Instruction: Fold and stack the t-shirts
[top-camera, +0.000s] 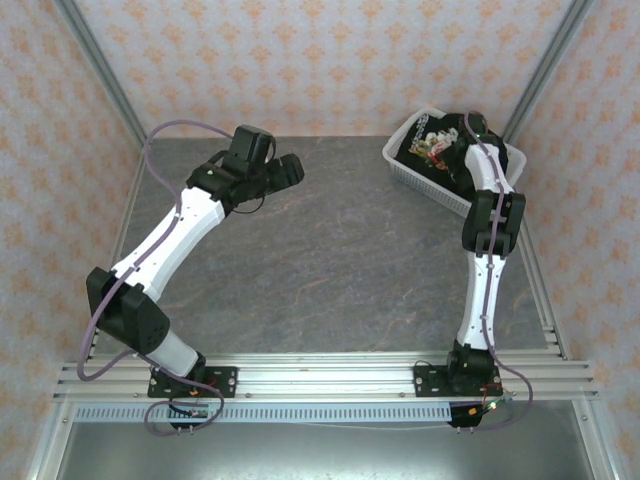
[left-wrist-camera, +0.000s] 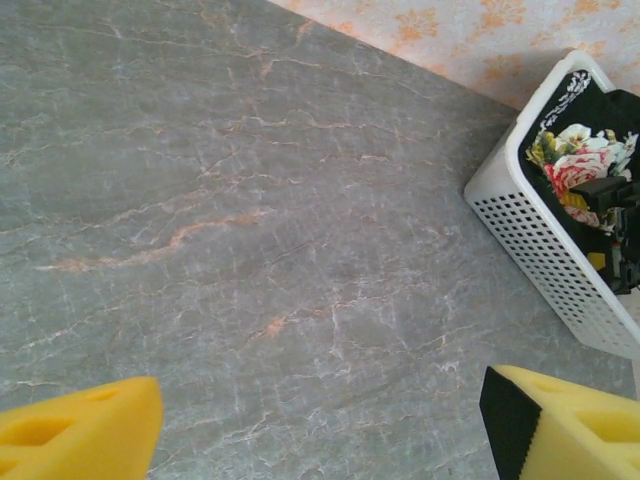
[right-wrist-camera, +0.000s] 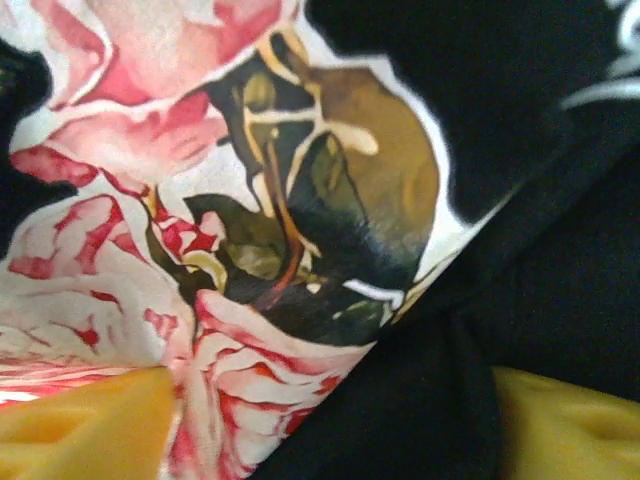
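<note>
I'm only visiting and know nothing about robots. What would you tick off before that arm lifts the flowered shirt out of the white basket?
1. Right hand over the t-shirt in the basket: ok.
2. Cloth lies between its fingers: ok.
3. Hand shut on the cloth: not ok, fingers stand wide apart.
4. Left hand open, apart from the basket: ok.
5. Table offers room for folding: ok.
6. More shirts underneath: cannot tell.
</note>
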